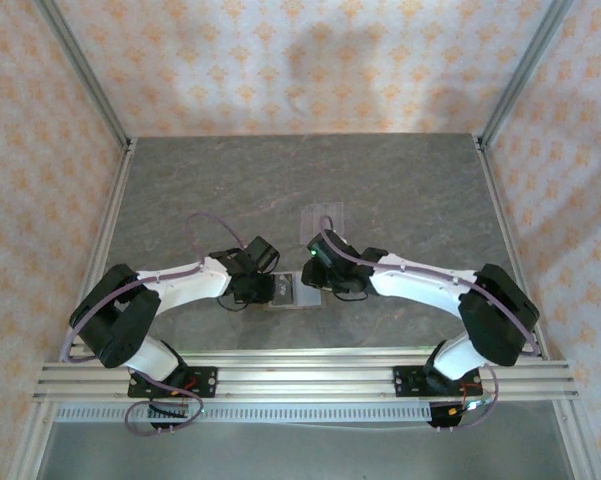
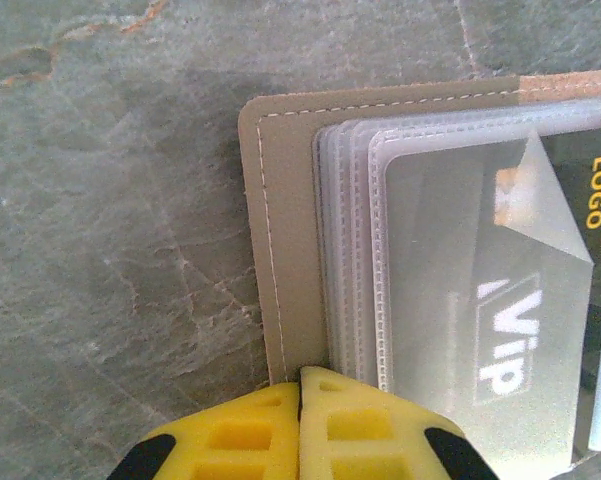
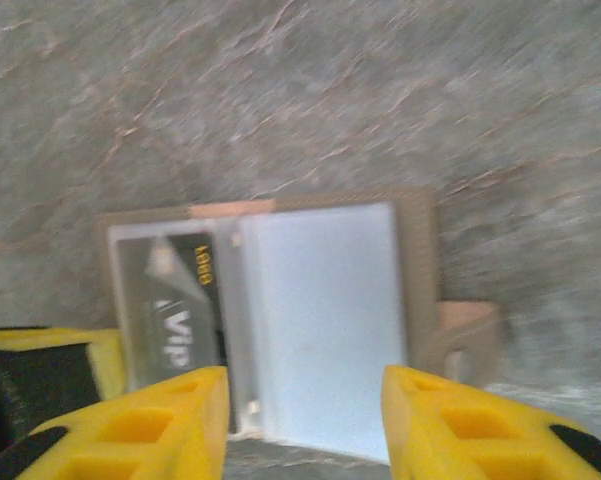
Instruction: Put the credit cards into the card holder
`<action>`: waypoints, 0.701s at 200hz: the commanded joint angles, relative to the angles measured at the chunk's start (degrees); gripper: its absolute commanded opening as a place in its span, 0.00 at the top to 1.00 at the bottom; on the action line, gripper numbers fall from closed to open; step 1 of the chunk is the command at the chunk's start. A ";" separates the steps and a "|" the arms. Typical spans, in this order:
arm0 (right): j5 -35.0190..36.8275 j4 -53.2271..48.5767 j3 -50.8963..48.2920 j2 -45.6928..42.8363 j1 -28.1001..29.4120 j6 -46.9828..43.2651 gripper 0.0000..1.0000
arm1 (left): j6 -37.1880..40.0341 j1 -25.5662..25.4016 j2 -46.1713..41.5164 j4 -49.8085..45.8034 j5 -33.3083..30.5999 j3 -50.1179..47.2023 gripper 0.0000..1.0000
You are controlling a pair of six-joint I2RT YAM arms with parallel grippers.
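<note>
The card holder (image 1: 298, 296) lies open on the table between both arms, olive-brown outside (image 2: 285, 200) with clear sleeves inside. A dark credit card (image 2: 500, 330) printed "VIP" and "LOGO" sits inside the top sleeve. My left gripper (image 2: 300, 378) is shut, its tips meeting at the near edge of the cover; whether it pinches the cover I cannot tell. My right gripper (image 3: 305, 420) hangs open over the holder (image 3: 420, 260), a finger to each side of the pale grey panel, with the card (image 3: 175, 310) left of it. The snap strap (image 3: 470, 330) sticks out to the right.
A clear slotted rack (image 1: 322, 218) stands on the stone-patterned table (image 1: 180, 200) just behind the holder. Metal frame posts (image 1: 115, 215) run along both table sides. My left gripper's yellow finger (image 3: 40, 360) shows at the left of the right wrist view.
</note>
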 commanded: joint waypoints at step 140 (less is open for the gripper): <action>11.48 -15.94 6.36 3.42 -1.08 -5.41 1.00 | 1.53 -3.44 6.25 4.06 0.78 -0.62 0.93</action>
